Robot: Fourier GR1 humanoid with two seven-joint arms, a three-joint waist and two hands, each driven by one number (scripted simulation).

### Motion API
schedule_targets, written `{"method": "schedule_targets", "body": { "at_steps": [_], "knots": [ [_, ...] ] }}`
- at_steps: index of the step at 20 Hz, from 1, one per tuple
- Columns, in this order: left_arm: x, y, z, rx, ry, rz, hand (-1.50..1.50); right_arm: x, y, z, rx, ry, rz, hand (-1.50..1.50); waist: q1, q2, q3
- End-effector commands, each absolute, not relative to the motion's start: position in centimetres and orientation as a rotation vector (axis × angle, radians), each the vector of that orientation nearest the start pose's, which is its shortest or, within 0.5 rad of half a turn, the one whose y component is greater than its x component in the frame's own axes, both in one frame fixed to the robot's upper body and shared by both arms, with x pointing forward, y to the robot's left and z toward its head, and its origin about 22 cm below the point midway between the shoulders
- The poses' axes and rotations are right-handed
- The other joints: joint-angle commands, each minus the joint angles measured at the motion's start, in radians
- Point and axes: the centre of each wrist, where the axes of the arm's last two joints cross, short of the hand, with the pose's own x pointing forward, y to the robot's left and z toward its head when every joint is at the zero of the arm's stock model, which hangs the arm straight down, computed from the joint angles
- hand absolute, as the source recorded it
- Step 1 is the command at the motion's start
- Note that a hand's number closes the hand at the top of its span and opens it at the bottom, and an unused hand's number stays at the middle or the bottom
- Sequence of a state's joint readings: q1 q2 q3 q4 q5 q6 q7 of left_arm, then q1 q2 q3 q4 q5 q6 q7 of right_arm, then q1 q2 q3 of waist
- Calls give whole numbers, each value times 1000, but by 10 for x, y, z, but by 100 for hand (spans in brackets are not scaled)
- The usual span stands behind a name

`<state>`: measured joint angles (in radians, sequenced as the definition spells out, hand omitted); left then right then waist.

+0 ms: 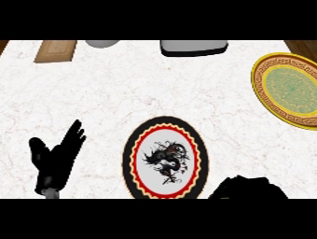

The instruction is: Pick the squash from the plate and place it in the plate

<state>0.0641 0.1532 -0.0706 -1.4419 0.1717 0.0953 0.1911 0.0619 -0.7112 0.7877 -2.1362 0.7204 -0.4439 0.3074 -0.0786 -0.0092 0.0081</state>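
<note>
At the lower edge, the right hand (247, 188) shows only as a dark bunched shape just right of the dragon plate (135, 154); whether it is open or closed on anything cannot be told. The left hand (54, 158) rests open at lower left, fingers straight. The squash is not visible. Farther right lies a gold-rimmed green plate (293, 91); a wooden board (56, 50) sits at the far edge.

Single head view, steeply down onto counter (106, 88)
</note>
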Motion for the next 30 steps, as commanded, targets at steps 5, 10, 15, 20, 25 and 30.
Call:
{"method": "schedule_targets", "body": {
  "at_steps": [5, 10, 15, 20, 25, 30],
  "knots": [
    [225, 251, -34, 24, -1204, 25, 0, 144, -249, 102, -611, -1870, 587, 150, 40, 14, 2],
    [232, 253, -30, 20, -1188, 1, 0, 162, -287, 86, -611, -1873, 420, 150, 51, 14, 3],
    [234, 242, -32, -8, -1195, 7, 0, 203, -368, 88, -729, -1898, 338, 150, 73, 16, 1],
    [236, 240, -30, -20, -1198, -22, 0, 236, -439, 79, -805, -1912, 199, 150, 114, 22, -1],
    [246, 238, -31, -35, -1210, -56, 0, 275, -473, 68, -804, -1887, 231, 150, 138, 28, -4],
    [240, 223, -34, -50, -1217, -77, 0, 307, -480, 62, -814, -1903, 206, 150, 164, 33, -2]
  ]
}}
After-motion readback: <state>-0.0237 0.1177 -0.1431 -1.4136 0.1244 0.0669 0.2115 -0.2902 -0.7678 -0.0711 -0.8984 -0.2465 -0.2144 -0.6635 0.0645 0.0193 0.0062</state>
